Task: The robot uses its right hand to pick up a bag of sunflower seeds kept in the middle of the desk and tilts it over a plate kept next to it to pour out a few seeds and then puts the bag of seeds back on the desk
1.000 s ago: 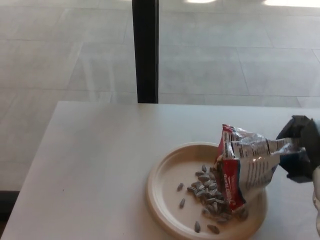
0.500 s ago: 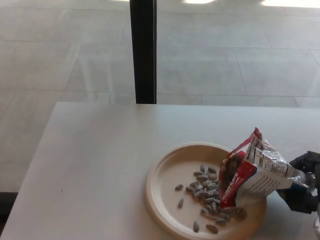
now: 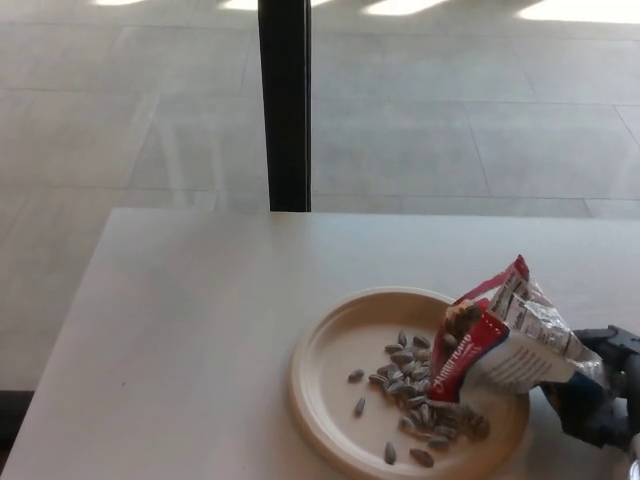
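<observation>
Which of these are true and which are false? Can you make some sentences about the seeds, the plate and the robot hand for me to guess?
1. There are seeds lying on the plate. True.
2. The bag of seeds is held by the robot's left hand. False: the right hand holds it, coming in from the right edge.
3. The bag's open mouth points toward the plate. True.
4. The plate is blue. False: it is a pale cream colour.
5. The plate sits on a white desk. True.
6. The bag is lying flat in the middle of the desk, all alone. False: it is tilted over the plate's right side, gripped by the hand.
</observation>
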You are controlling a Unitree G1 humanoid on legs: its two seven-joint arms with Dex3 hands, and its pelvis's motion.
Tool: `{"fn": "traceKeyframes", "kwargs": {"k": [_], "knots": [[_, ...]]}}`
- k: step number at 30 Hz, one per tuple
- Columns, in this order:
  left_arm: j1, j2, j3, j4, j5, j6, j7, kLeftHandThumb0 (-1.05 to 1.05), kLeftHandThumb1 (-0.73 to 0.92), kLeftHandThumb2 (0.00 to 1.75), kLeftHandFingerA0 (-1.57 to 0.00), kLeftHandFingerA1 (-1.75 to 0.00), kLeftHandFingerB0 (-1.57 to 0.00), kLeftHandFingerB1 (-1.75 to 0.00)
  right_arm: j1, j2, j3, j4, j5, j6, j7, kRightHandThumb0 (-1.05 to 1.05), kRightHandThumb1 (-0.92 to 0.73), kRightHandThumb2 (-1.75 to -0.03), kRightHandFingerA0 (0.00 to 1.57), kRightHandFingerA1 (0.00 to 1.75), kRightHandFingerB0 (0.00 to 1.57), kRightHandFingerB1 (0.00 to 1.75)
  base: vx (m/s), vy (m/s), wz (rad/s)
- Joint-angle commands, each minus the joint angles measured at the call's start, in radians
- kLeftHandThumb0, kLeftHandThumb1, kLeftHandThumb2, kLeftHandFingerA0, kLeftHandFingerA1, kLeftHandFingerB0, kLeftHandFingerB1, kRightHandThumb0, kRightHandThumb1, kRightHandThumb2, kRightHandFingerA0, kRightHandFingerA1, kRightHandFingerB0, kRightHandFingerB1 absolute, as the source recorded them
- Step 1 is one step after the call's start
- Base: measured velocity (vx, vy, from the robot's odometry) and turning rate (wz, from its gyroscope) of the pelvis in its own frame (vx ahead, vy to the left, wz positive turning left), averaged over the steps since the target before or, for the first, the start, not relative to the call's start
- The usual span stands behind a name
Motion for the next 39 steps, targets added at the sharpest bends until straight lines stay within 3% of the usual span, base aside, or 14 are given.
{"fn": "traceKeyframes", "kwargs": {"k": [1, 2, 4, 6, 7, 9, 16, 18, 19, 26, 27, 34, 35, 39], "knots": [[0.003, -0.002, 0.004, 0.000, -0.007, -0.009, 0.008, -0.74, 0.72, 0.62, -0.53, -0.57, -0.49, -0.42, 0.076, -0.029, 0.046, 0.089, 0.102, -0.046, 0.139, -0.59, -0.50, -0.83, 0.32, 0.69, 0.03, 0.43, 0.00, 0.000, 0.00], [-0.001, -0.001, 0.006, 0.003, -0.009, -0.002, 0.000, -0.74, 0.73, 0.62, -0.49, -0.55, -0.46, -0.41, 0.091, -0.084, 0.104, 0.113, 0.057, -0.078, 0.184, -0.87, -0.50, -0.85, 0.00, 0.11, 0.00, 0.12, 0.00, 0.000, 0.00], [0.007, -0.002, 0.010, 0.008, -0.011, 0.002, 0.003, -0.74, 0.73, 0.62, -0.51, -0.56, -0.49, -0.41, 0.109, -0.102, 0.128, 0.116, 0.053, -0.092, 0.191, -0.97, -0.56, -0.85, 0.00, 0.00, 0.00, 0.00, 0.00, 0.000, 0.00], [0.014, 0.000, 0.003, 0.008, -0.002, -0.008, -0.006, -0.74, 0.73, 0.62, -0.49, -0.54, -0.47, -0.41, 0.118, -0.140, 0.173, 0.126, 0.018, -0.098, 0.185, -0.90, -0.45, -0.74, 0.00, 0.00, 0.00, 0.00, 0.00, 0.000, 0.00], [0.012, -0.002, 0.004, 0.009, -0.003, -0.007, -0.002, -0.78, 0.59, 0.77, -0.50, -0.59, -0.44, -0.47, 0.120, -0.155, 0.190, 0.120, 0.015, -0.085, 0.188, -1.01, -0.63, -0.94, 0.00, 0.12, 0.00, 0.00, 0.00, 0.000, 0.00], [0.004, -0.003, 0.010, 0.013, -0.008, 0.009, 0.008, -0.73, 0.72, 0.62, -0.54, -0.55, -0.49, -0.41, 0.133, -0.186, 0.215, 0.080, 0.004, -0.049, 0.189, -1.02, -0.63, -0.95, 0.00, 0.22, 0.00, 0.00, 0.00, 0.000, 0.00], [0.018, -0.004, 0.019, 0.007, -0.012, -0.006, -0.014, -0.74, 0.73, 0.62, -0.51, -0.55, -0.45, -0.41, 0.153, -0.257, 0.235, 0.049, 0.031, -0.047, 0.193, -1.01, -0.60, -0.94, 0.00, 0.25, 0.00, 0.00, 0.00, 0.000, 0.00], [0.020, -0.006, 0.013, 0.010, -0.003, -0.012, -0.001, -0.80, 0.59, 0.78, -0.51, -0.60, -0.44, -0.48, 0.157, -0.273, 0.235, 0.042, 0.035, -0.050, 0.197, -1.01, -0.61, -0.94, 0.00, 0.24, 0.00, 0.00, 0.00, 0.000, 0.00], [0.022, -0.006, 0.009, 0.012, 0.002, -0.016, 0.003, -0.78, 0.73, 0.62, -0.52, -0.55, -0.49, -0.41, 0.159, -0.282, 0.229, 0.033, 0.044, -0.044, 0.200, -1.00, -0.60, -0.93, 0.00, 0.22, 0.00, 0.00, 0.00, 0.000, 0.00], [0.033, -0.004, 0.000, 0.007, 0.006, -0.019, 0.011, -0.76, 0.73, 0.62, -0.53, -0.56, -0.50, -0.41, 0.159, -0.326, 0.199, -0.015, 0.057, -0.031, 0.216, -1.04, -0.61, -0.98, 0.00, 0.20, 0.00, 0.00, 0.00, 0.000, 0.00], [0.033, -0.004, -0.001, 0.009, 0.007, -0.022, 0.009, -0.78, 0.61, 0.78, -0.51, -0.59, -0.44, -0.47, 0.155, -0.333, 0.183, -0.031, 0.063, -0.033, 0.215, -1.05, -0.63, -0.98, 0.00, 0.20, 0.00, 0.00, 0.00, 0.000, 0.00], [0.028, -0.006, 0.000, 0.015, 0.003, -0.014, 0.008, -0.75, 0.74, 0.63, -0.55, -0.53, -0.47, -0.41, 0.128, -0.378, 0.082, -0.157, 0.125, -0.016, 0.258, -1.05, -0.61, -1.00, 0.00, 0.22, 0.00, 0.05, 0.00, 0.000, 0.00], [0.028, -0.007, 0.002, 0.016, 0.001, -0.012, 0.007, -0.73, 0.74, 0.62, -0.55, -0.53, -0.47, -0.41, 0.126, -0.388, 0.074, -0.166, 0.127, -0.020, 0.265, -1.05, -0.64, -0.61, 0.00, 0.00, 0.00, 0.00, 0.00, 0.000, 0.00], [0.032, -0.012, 0.016, 0.010, -0.012, -0.007, -0.002, -0.72, 0.74, 0.62, -0.52, -0.55, -0.47, -0.41, 0.120, -0.468, -0.018, -0.255, 0.186, -0.002, 0.327, -1.05, -0.67, -0.62, 0.00, 0.00, 0.00, 0.00, 0.00, 0.000, 0.00]]}}
